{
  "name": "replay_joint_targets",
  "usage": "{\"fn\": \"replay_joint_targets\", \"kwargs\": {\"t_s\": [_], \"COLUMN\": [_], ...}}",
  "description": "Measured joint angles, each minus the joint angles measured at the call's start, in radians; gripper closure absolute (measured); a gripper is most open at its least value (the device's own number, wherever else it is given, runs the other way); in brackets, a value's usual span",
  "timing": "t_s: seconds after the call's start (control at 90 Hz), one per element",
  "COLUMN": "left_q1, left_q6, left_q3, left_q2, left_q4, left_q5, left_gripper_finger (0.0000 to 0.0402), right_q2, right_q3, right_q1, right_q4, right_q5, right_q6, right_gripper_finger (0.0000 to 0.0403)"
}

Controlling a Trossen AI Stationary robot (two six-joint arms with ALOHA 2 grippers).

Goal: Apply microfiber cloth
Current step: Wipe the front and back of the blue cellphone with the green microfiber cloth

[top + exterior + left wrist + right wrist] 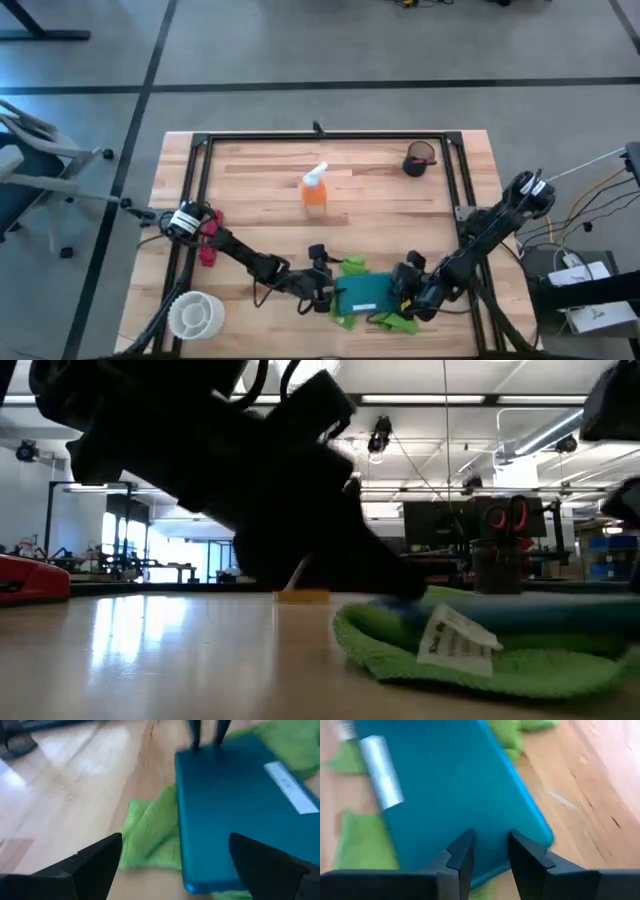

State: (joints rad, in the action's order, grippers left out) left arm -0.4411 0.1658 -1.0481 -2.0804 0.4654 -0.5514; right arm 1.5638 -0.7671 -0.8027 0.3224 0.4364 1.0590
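**Bystanders on the bench**

An orange spray bottle (315, 188) stands upright mid-bench (250, 170). A dark cup (419, 160) sits near the far right corner. A white round holder (195, 314) rests near the front left, a red object (207, 240) beside it.

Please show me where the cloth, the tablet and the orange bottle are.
cloth (150, 832): left wrist view, folded part beside tablet
tablet (362, 293): high view, middle of its top
bottle (314, 192): high view, orange body

I see the microfiber cloth (352, 268), lime-green and crumpled, at the table's near edge. It lies under a teal tablet (362, 293). Its white tag (452, 635) sticks out.
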Motion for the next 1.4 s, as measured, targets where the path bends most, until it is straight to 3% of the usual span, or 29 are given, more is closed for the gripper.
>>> {"fn": "replay_joint_targets", "kwargs": {"t_s": [0.156,0.433,0.633,0.789,0.911,1.1,1.244,1.4], "left_q1": [0.003,-0.006,-0.007,-0.008,-0.008,-0.008,-0.008,-0.007], "left_q6": [0.009,-0.03,0.0,0.037,0.058,0.057,0.061,0.08], "left_q3": [-0.004,-0.003,-0.004,-0.004,-0.004,-0.002,0.012,0.026], "left_q2": [0.008,0.105,0.1,0.07,0.071,0.071,0.071,0.071], "left_q4": [-0.073,-0.154,-0.133,-0.157,-0.182,-0.197,-0.204,-0.207], "left_q5": [0.0,0.007,0.07,0.072,0.071,0.064,0.043,0.039], "left_gripper_finger": [0.0051,0.0051,0.0051,0.0051,0.0051,0.0051,0.0051,0.0051], "right_q2": [0.011,0.138,0.1,0.093,0.108,0.176,0.278,0.378], "right_q3": [-0.033,-0.062,-0.199,-0.311,-0.322,-0.284,-0.309,-0.412], "right_q1": [0.0,-0.006,-0.013,-0.038,-0.072,-0.098,-0.098,-0.101], "right_q4": [-0.012,-0.037,0.195,0.484,0.579,0.59,0.585,0.638], "right_q5": [0.029,0.011,0.034,0.058,-0.003,-0.052,-0.011,0.102], "right_q6": [-0.106,-0.169,-0.299,-0.324,-0.318,-0.313,-0.373,-0.459], "right_gripper_finger": [0.0325,0.0349,0.0355,0.0344,0.0328,0.0302,0.0286,0.0272]}}
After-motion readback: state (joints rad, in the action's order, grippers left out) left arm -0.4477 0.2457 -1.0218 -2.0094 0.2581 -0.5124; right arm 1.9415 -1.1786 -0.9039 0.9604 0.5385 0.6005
